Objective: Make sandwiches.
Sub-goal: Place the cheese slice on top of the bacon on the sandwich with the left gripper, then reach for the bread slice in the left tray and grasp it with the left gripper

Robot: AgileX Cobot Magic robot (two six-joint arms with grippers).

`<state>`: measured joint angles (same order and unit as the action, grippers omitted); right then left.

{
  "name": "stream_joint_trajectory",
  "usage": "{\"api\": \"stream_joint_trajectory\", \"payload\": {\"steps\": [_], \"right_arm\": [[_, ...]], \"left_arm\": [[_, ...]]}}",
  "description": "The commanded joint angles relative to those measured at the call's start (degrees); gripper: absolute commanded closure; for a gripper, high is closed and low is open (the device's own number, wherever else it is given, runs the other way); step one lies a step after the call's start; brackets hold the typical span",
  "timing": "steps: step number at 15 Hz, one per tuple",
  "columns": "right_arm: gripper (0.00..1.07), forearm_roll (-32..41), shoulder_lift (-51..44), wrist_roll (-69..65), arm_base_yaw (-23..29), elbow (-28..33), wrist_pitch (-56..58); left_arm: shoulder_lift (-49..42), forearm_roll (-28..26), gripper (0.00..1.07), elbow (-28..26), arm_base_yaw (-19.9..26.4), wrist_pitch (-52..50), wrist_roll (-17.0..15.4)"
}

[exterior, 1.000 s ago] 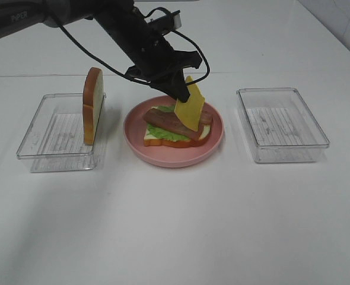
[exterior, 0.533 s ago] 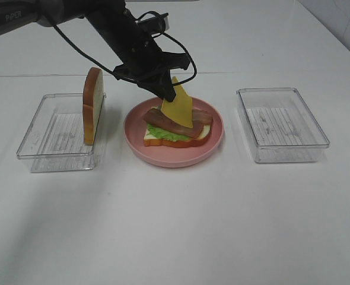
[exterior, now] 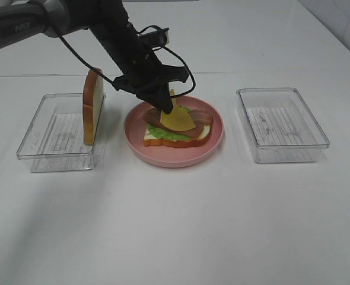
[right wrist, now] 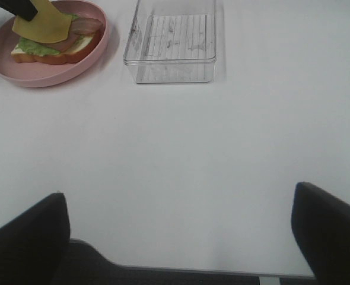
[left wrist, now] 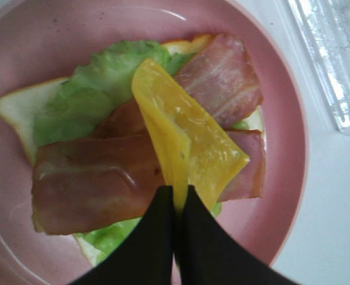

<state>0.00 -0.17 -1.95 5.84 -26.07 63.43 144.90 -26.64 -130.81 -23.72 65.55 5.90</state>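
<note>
Left gripper (exterior: pixel 165 108) lays cheese (exterior: pixel 176 119) on an open sandwich at the bench's (exterior: pixel 175 225) middle.

Largest first: the white bench carries two clear trays, one (exterior: pixel 56 133) toward the left edge with a bread slice (exterior: pixel 93 113) standing upright on its edge, one (exterior: pixel 282 124) toward the right edge. Between them the pink plate (exterior: pixel 174 155) holds bread, lettuce (left wrist: pixel 98 83) and bacon (left wrist: pixel 92 181). The left fingers (left wrist: pixel 145 249) are pinched shut on the cheese's corner; the slice tilts, its lower edge apparently touching the bacon. The right fingers (right wrist: pixel 26 228) stand wide apart, holding nothing.
</note>
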Motion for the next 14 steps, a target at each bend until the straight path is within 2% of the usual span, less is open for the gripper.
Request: {"api": "stream_joint_trajectory", "payload": {"steps": [1, 3, 4, 6, 7, 8, 9, 10, 11, 14], "right_arm": [[0.11, 0.0, -1.8, 0.4, 0.1, 0.2, -0.4], [0.11, 0.0, -1.8, 0.4, 0.1, 0.2, -0.4], [0.11, 0.0, -1.8, 0.4, 0.1, 0.2, -0.4], [0.11, 0.0, -1.8, 0.4, 0.1, 0.2, -0.4], [0.11, 0.0, -1.8, 0.4, 0.1, 0.2, -0.4], [0.11, 0.0, -1.8, 0.4, 0.1, 0.2, -0.4], [0.11, 0.0, -1.8, 0.4, 0.1, 0.2, -0.4], [0.11, 0.0, -1.8, 0.4, 0.1, 0.2, -0.4], [0.11, 0.0, -1.8, 0.4, 0.1, 0.2, -0.4], [0.11, 0.0, -1.8, 0.4, 0.1, 0.2, -0.4]], "left_arm": [[-0.1, 4.2, 1.07, -0.1, -0.1, 1.2, -3.7], [-0.1, 4.5, 0.98, -0.1, -0.1, 1.6, -3.8], [-0.1, 4.5, 0.86, -0.1, -0.1, 1.5, -3.8], [-0.1, 4.5, 0.49, -0.1, -0.1, 1.0, -3.8], [-0.2, 4.5, 0.39, -0.2, -0.1, 1.3, -3.8], [-0.3, 4.6, 0.21, -1.5, -0.1, 2.5, -3.8], [-0.4, 4.9, 0.08, -4.0, -0.1, 5.0, -4.8], [-0.6, 6.0, 0.05, -8.5, -0.2, 9.6, -6.4], [-1.7, 6.4, 0.05, -11.2, -0.3, 10.0, -8.0], [-6.1, 7.0, 0.05, -12.7, -0.9, 10.0, -8.0]]}}
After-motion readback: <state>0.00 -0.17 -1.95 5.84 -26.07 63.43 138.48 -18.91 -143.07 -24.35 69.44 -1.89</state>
